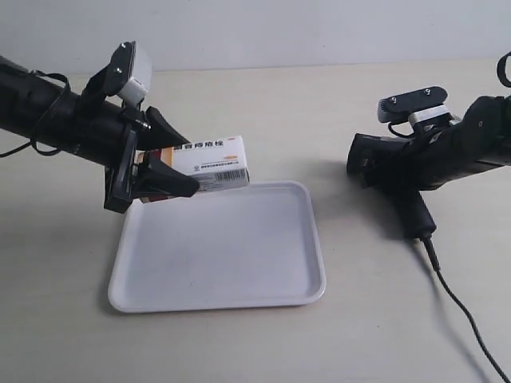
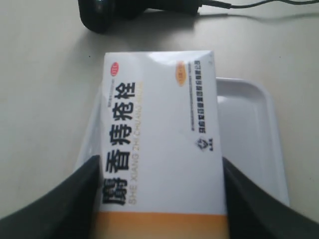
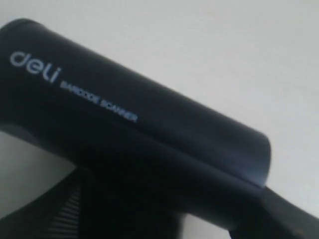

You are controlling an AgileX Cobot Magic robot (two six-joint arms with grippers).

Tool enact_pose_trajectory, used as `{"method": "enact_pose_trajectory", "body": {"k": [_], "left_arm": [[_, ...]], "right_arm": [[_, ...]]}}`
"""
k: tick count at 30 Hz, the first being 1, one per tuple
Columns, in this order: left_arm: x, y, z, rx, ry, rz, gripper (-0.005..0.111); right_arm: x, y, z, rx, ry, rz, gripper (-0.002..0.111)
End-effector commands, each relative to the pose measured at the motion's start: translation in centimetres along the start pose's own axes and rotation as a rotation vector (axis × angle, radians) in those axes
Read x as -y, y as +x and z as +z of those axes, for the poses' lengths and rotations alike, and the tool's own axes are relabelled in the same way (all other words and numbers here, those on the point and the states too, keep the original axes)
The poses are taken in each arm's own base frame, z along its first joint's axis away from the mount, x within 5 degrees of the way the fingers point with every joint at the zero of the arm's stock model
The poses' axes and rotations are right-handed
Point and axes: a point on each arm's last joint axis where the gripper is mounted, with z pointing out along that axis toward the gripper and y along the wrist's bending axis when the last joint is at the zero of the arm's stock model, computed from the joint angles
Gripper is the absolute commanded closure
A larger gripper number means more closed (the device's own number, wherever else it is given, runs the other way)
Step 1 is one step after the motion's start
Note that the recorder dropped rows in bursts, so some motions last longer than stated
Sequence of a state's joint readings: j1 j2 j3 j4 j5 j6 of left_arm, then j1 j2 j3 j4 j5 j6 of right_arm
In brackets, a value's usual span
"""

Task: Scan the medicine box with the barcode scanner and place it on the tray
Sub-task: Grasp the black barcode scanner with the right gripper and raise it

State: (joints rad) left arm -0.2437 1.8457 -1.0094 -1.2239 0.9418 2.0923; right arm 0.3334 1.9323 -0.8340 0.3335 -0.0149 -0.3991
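Note:
My left gripper, the arm at the exterior view's left, is shut on the medicine box at its orange-banded end. The white box hangs level in the air over the far left corner of the tray, with its barcode side facing the exterior camera. The white tray is bare. My right gripper is shut on the black barcode scanner to the right of the tray. The scanner's head points toward the box and its handle slants down toward the table.
The scanner's black cable trails across the beige table toward the exterior view's lower right corner. The scanner head also shows at the edge of the left wrist view, beyond the box.

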Motion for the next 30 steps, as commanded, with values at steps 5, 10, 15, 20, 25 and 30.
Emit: {"method": "enact_pose_trajectory", "body": {"k": [5, 10, 15, 20, 25, 30], "left_arm": [[0.8, 0.6, 0.2, -0.020, -0.004, -0.019, 0.105], [1.1, 0.6, 0.2, -0.016, 0.027, -0.010, 0.105], [1.1, 0.7, 0.2, -0.022, 0.033, -0.004, 0.105], [1.4, 0.7, 0.2, -0.021, 0.060, 0.005, 0.105], [1.3, 0.6, 0.2, -0.020, 0.055, 0.002, 0.105], [1.3, 0.7, 0.4, -0.022, 0.059, 0.001, 0.105]], "right_arm": [[-0.4, -2.1, -4.6, 0.043, -0.044, -0.134, 0.108], [-0.7, -2.7, -8.3, 0.049, -0.086, -0.257, 0.108], [-0.8, -2.1, -8.9, -0.013, -0.105, -0.321, 0.108], [-0.7, -1.2, -8.5, -0.003, -0.083, -0.330, 0.108], [-0.7, -0.8, -8.3, -0.009, -0.083, -0.305, 0.108], [-0.7, -0.9, -8.3, 0.002, -0.077, -0.278, 0.108]]}}
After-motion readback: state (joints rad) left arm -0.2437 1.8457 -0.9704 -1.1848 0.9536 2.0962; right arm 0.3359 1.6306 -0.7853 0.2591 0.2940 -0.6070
